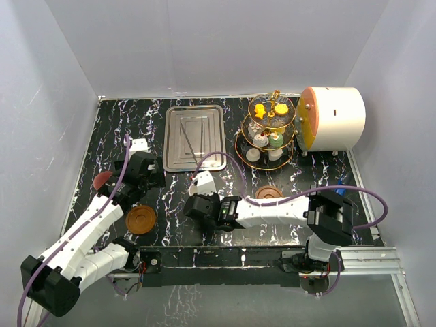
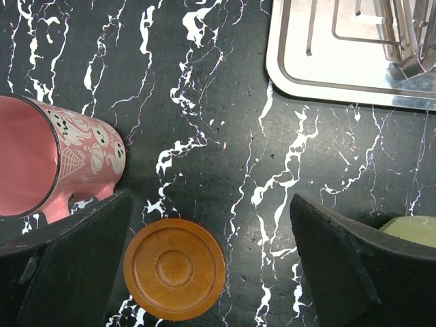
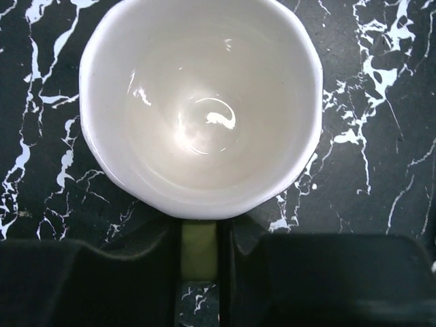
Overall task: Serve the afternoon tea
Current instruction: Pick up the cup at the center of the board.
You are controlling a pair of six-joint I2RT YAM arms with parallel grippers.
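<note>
My right gripper [image 3: 199, 255]: pinched shut on the cream cup [image 3: 201, 102] by its handle, mid worktop [image 1: 170, 204], just off the steel tray's [image 1: 177, 153] near edge | my left gripper [image 2: 211, 225]: jaws wide, holding nothing, above a brown saucer [image 2: 174, 269] near the worktop's left edge, maroon cup [image 2: 61, 160] just beside it.

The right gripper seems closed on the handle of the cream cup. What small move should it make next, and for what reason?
Probably raise the cream cup a little above the table and carry it toward the brown saucer beside the right arm. The right gripper is shut on the handle, the cup is upright and empty, and that saucer is bare.
</note>
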